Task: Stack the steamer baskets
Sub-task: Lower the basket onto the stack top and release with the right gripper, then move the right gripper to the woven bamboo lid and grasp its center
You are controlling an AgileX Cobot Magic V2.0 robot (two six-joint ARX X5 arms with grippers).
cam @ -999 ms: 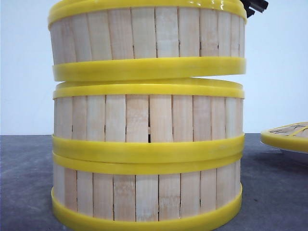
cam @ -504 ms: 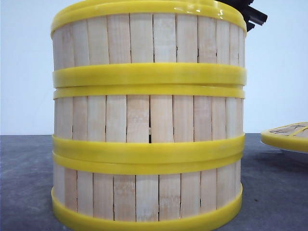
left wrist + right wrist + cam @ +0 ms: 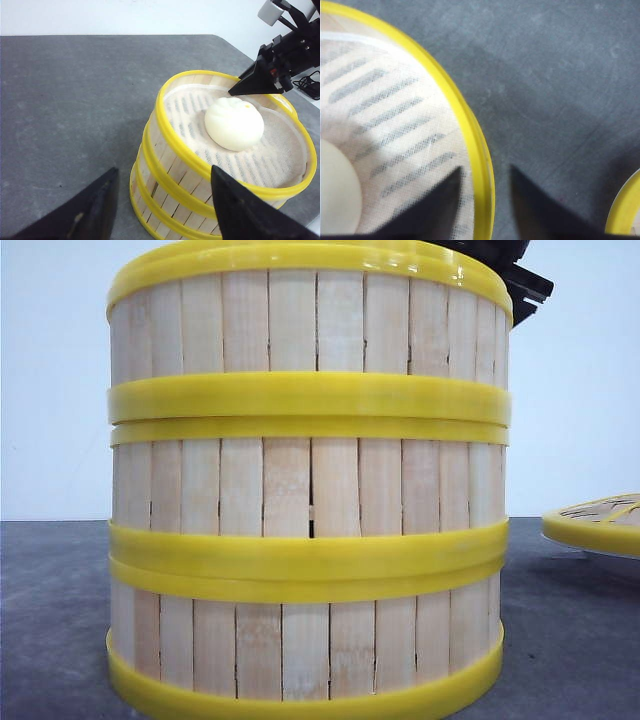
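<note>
top basket: sits rim to rim on the two baskets below, no gap visible in front view; three-high stack on the grey table
inside top basket: white mesh liner with one white bun, inboard of the right claw's inner finger
right gripper: fingers straddle the top basket's yellow rim, one inside over the liner, one outside over the table; narrow gap each side of the rim, looks like it does not pinch it, so slightly open and holding nothing, by my read
left gripper: wide open, empty, hangs off to the side of the stack, wall of the stack just beyond its fingertips
step: placement of the third basket looks done, release stage; stacking judged nearly complete
next move: right claw needs to lift straight up clear of the rim, no sideways drag or the top basket shifts
right arm pose: reaches down onto the far rim from above, fingers pointing down
left arm pose: low, angled toward the stack, idle
lid: yellow-rimmed, slatted, lies apart on the right arm's side, outboard of the right claw
</note>
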